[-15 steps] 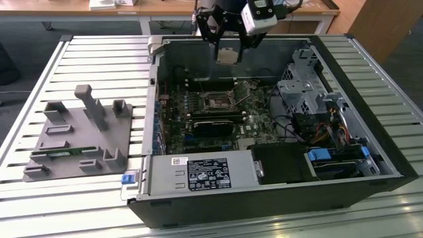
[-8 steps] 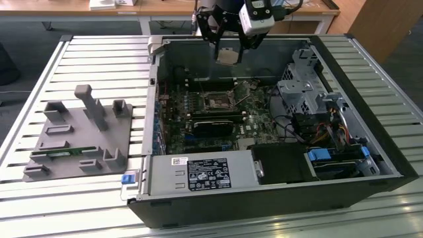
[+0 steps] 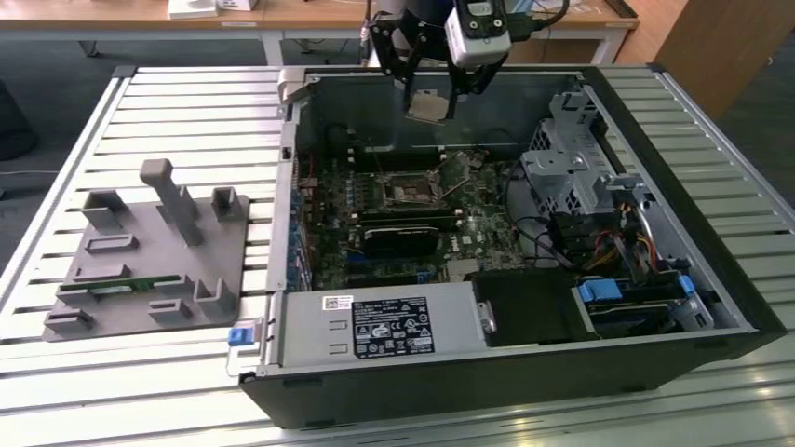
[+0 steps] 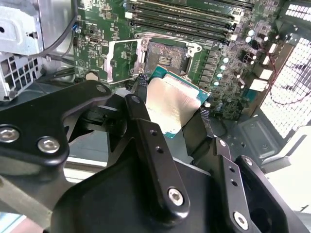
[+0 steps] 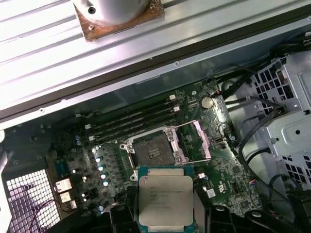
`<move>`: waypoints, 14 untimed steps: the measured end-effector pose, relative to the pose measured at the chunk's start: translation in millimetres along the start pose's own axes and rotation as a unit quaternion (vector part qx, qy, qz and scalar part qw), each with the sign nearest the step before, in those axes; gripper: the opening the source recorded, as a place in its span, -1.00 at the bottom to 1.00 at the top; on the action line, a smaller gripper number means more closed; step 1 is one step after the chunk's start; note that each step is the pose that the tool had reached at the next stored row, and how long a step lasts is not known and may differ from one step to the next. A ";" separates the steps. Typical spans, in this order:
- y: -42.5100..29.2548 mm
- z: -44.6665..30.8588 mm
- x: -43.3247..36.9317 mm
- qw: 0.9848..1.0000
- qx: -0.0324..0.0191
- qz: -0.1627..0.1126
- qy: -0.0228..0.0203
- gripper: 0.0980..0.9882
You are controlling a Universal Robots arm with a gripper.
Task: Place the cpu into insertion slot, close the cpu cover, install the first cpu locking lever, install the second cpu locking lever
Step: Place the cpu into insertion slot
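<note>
Gripper [image 3: 433, 97] (holding cpu [image 5: 165, 200]) above slatted table [image 3: 186, 112], desks [image 3: 100, 11] behind

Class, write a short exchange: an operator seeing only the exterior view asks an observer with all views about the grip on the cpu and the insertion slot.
Operator: I see the cpu above the computer case. How is it held?
Observer: In the second wrist view, the hand is shut on it, fingers on opposite edges.
Operator: Is the insertion slot uncovered?
Observer: Yes. In the first wrist view the cpu cover stands swung open beside the insertion slot, its dark centre bare.
</note>
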State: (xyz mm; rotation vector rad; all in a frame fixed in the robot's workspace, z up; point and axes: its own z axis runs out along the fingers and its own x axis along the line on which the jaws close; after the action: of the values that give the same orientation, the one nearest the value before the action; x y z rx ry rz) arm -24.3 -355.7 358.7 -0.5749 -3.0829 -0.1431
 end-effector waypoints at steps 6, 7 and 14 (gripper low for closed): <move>-0.1 0.4 0.1 1.000 0.000 0.020 -0.002 0.00; -0.1 0.5 0.1 1.000 0.000 0.023 -0.002 0.00; -0.2 0.9 0.3 0.999 -0.001 0.045 -0.004 0.00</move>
State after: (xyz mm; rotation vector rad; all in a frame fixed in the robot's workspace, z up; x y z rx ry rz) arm -24.7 -355.7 357.8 -0.7160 -3.0575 -0.1434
